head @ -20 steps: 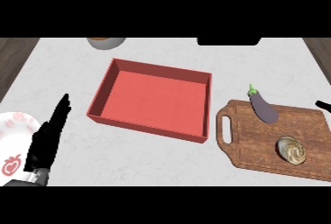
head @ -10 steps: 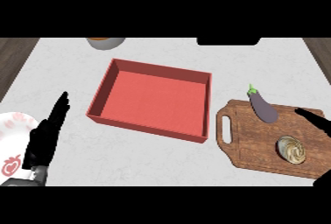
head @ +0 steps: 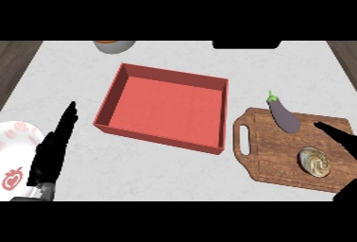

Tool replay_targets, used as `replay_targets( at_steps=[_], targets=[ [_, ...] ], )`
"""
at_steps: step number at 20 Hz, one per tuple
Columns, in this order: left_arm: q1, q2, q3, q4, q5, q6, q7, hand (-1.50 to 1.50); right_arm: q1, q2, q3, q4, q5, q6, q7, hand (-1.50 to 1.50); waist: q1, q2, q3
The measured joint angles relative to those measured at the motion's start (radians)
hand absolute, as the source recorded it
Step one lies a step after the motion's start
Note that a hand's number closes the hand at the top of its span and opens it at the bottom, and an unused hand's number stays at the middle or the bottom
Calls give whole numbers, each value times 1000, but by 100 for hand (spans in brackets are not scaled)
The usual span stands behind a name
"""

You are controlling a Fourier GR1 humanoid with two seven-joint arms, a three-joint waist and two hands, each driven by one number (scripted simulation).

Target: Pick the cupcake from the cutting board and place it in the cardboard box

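The cupcake, pale with a swirled top, sits on the wooden cutting board at the right. My right hand comes in from the right edge with straight fingers, just right of the cupcake and above the board, apart from it. The red open box lies in the middle of the counter with nothing in it. At the left my left hand rests open, fingers pointing away from me, beside the box's left wall.
A purple eggplant lies on the board's far edge. A white plate with a red print sits at the lower left, partly under my left hand. A grey bowl stands at the counter's far edge.
My right hand has moved in from the right edge, leftward and nearer over the board, and now reaches beside the cupcake. The left hand has stayed still.
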Motion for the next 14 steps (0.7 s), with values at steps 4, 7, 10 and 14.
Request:
replay_targets(
  at_steps=[4,7,10,14],
  targets=[
    [6,-24,15,-22,-30,-11,21,0,18,46,-37,25,61,11,-36,-150,-1,0,0],
    [13,-27,51,-10,-26,-45,1,0,32,75,-63,40,102,19,-67,-150,-1,0,0],
    [3,-43,65,-9,-43,-62,14,0,27,112,-84,32,134,42,-63,-150,-1,0,0],
    [32,-66,79,-21,-71,-75,4,0,34,155,-114,47,182,57,-86,-150,-1,0,0]
  ],
)
